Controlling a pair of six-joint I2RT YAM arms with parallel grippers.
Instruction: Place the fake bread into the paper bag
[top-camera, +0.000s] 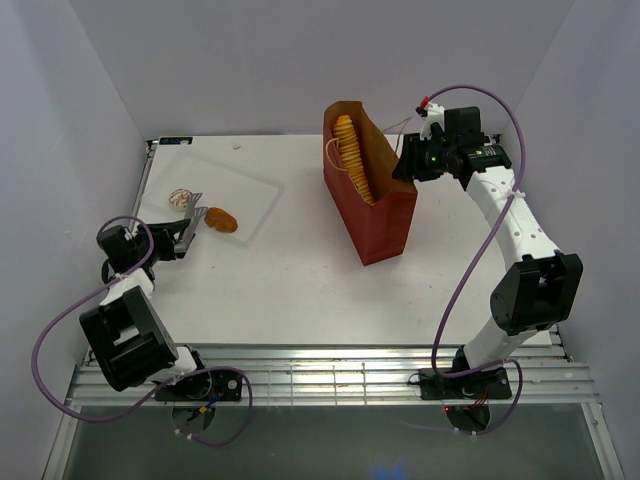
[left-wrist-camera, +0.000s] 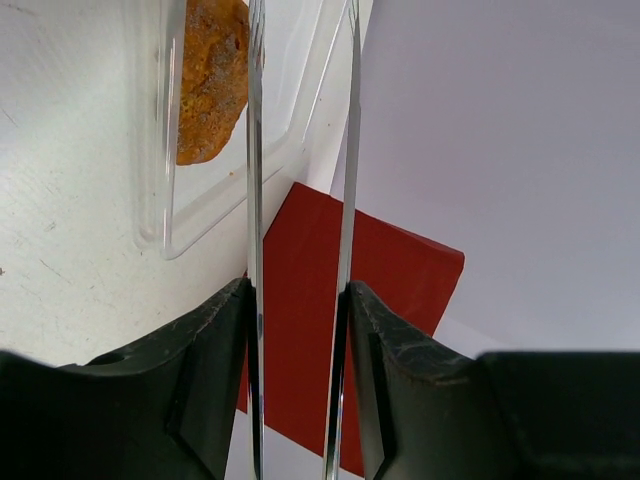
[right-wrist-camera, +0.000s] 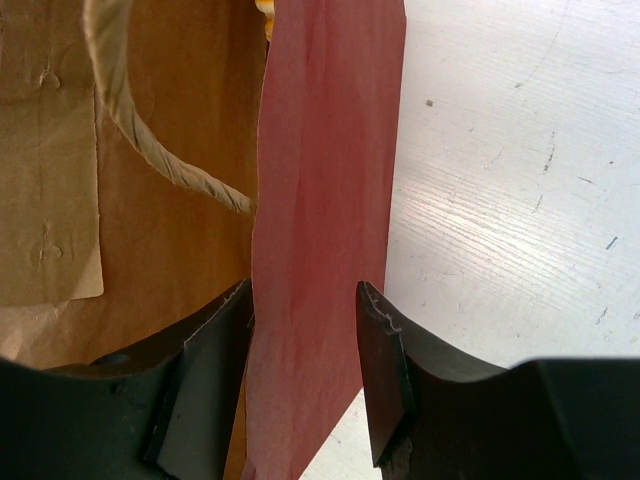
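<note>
Your left pincer (left-wrist-camera: 298, 290) closed on the metal tongs (left-wrist-camera: 255, 150), blades apart beside a fake bread piece (left-wrist-camera: 210, 80) in the clear tray (top-camera: 245, 190), your right pincer (right-wrist-camera: 305, 290) straddling one wall of the paper bag (right-wrist-camera: 320, 150), ridged loaf (top-camera: 350, 155) inside it

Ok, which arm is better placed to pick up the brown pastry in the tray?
Left. The left end effector holds the tongs, with their tips right beside the brown pastry in the clear tray. The right end effector is across the table, straddling a wall of the paper bag.
</note>
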